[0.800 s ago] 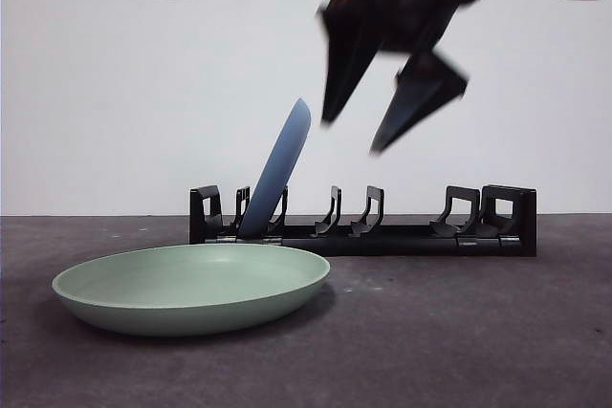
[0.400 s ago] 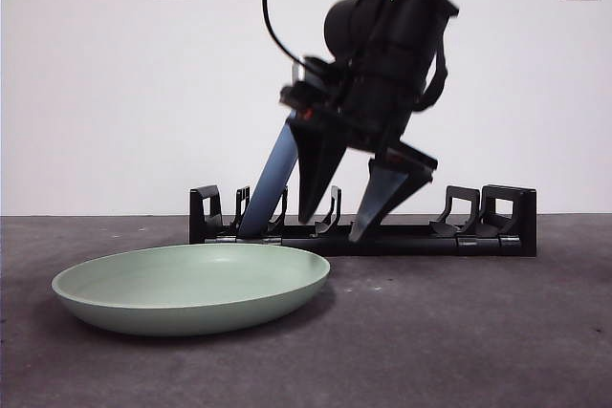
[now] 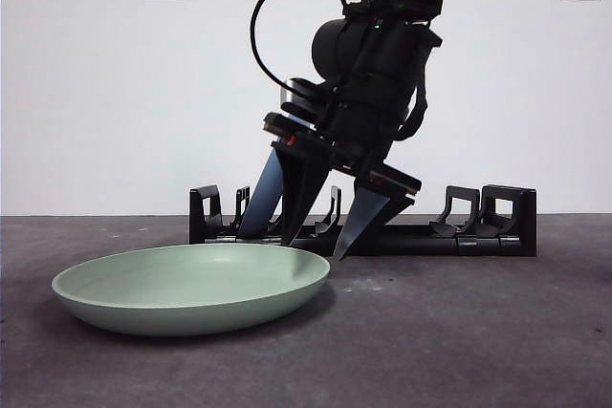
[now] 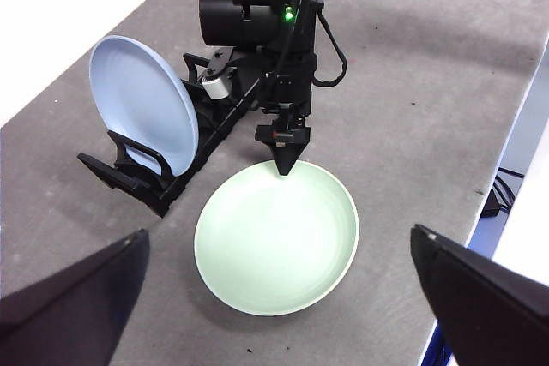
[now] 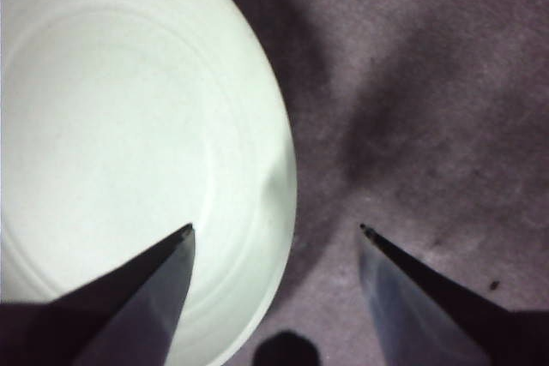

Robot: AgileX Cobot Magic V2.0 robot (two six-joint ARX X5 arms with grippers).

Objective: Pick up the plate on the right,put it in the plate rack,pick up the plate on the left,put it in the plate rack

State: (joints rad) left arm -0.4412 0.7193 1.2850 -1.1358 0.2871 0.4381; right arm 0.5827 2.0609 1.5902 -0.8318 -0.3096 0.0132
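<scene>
Right gripper [image 3: 314,243], jaws open, straddles the green plate's [image 3: 191,289] right rim to grasp it; left gripper [image 4: 274,297] open.

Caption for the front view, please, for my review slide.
Open right gripper straddles the rim of the flat pale green plate; a light blue plate stands in the black pronged rack.

Green plate [image 5: 129,143], right tool [image 5: 276,229] spread astride its rim
</scene>
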